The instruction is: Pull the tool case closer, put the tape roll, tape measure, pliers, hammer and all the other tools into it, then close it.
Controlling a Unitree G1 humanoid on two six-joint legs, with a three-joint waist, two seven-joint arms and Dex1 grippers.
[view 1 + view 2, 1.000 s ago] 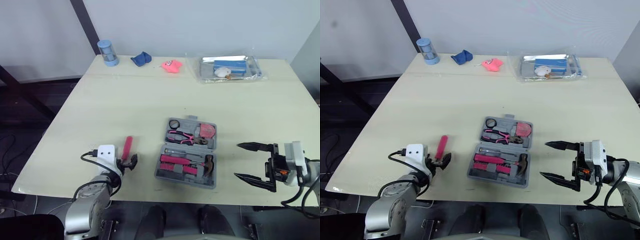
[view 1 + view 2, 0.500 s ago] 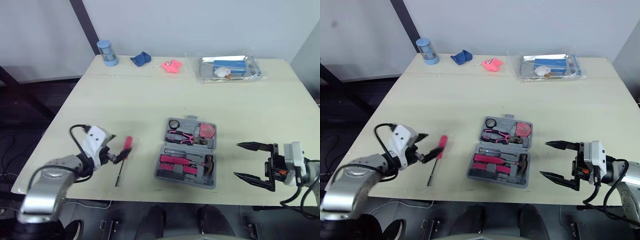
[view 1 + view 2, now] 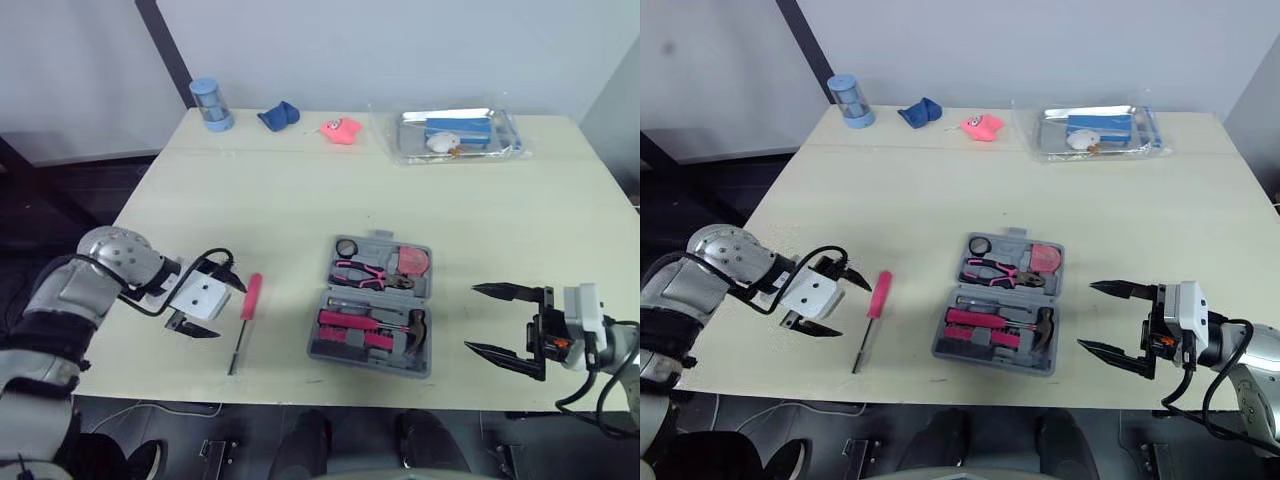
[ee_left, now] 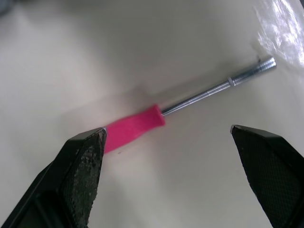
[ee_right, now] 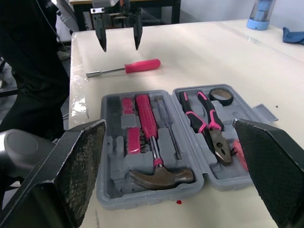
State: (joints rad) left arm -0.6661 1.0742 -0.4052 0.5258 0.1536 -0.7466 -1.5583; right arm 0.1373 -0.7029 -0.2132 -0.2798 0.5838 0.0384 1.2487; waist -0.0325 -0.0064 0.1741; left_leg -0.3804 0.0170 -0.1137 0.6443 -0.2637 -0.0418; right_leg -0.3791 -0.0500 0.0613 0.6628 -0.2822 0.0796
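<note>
Left eye view, and the table has plenty of bare top. The whole middle stretch is open between the far edge and the tool case. Along that far edge sit a blue cup, a blue cloth, a pink toy and a clear plastic tray, all well apart from the work.

The case lies open and flat, close to the near edge and a little right of centre. In its far half are the tape roll, pliers and tape measure, and the hammer is in the near half. One tool is out: a pink-handled screwdriver lies on the table just left of the case, its shaft pointing at the near edge.

The left gripper has its fingers spread wide and holds nothing. It sits just left of the screwdriver, and the left wrist view shows the tool lying across the gap. One fingertip is right by the handle's end, and contact there is unclear. The left arm comes in from the left side, forearm low and aimed right.

The right gripper is also wide open and empty. It is held up high at the near right edge, pointing left at the case and clear of it.
</note>
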